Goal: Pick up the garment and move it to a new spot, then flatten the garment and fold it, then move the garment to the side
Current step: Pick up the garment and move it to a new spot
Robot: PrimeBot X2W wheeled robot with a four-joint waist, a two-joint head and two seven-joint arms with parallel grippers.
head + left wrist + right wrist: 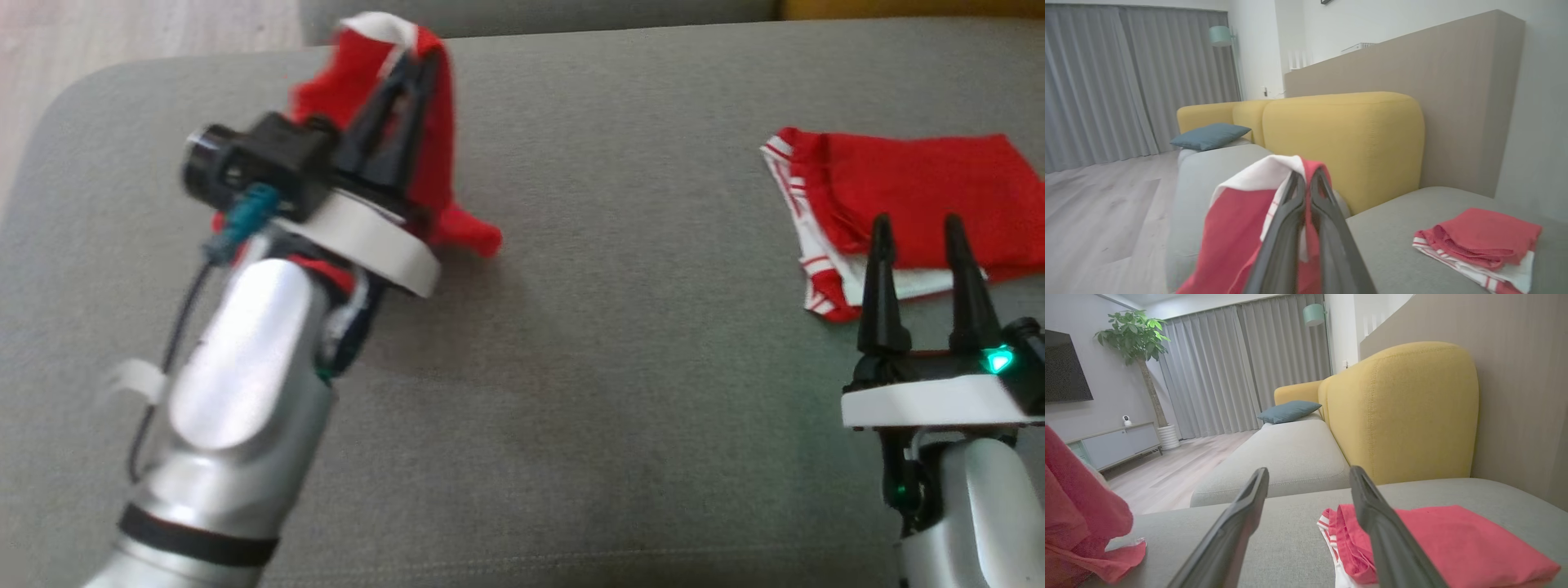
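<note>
Two pieces of red cloth lie in your reach, well apart from each other. Your left hand [412, 69] is clamped tight on the loose red-and-white fabric garment [326, 90]. Its two dark fingers are pressed together with the white band and a fold of red cloth pinched between them near the tips, and the left wrist view shows this plainly at the left hand [1304, 176]. The garment [1237, 220] hangs bunched around those fingers, held up over the far left part of the grey fabric sofa seat [612, 343], close to its rounded corner. In the right wrist view its lowest flap [1122, 555] reaches down to the seat; you cannot tell whether it rests there or hangs just above.

Your right hand [916, 224] stands open, fingers spread wide with nothing between them. It sits at the near right of the seat, and in the head view its tips overlap the near edge of the folded red garment with a white striped waistband [922, 175]. From the right wrist view the right hand [1308, 471] points across the seat [1298, 539] with the folded piece [1453, 535] just beside and under its right finger; contact cannot be judged.

That folded piece [1486, 232] lies flat on the right side of the seat [1384, 241]. Behind the seat stands the yellow upholstered backrest [1347, 143], and a blue-grey cushion [1210, 136] lies on the further seat section beside it
</note>
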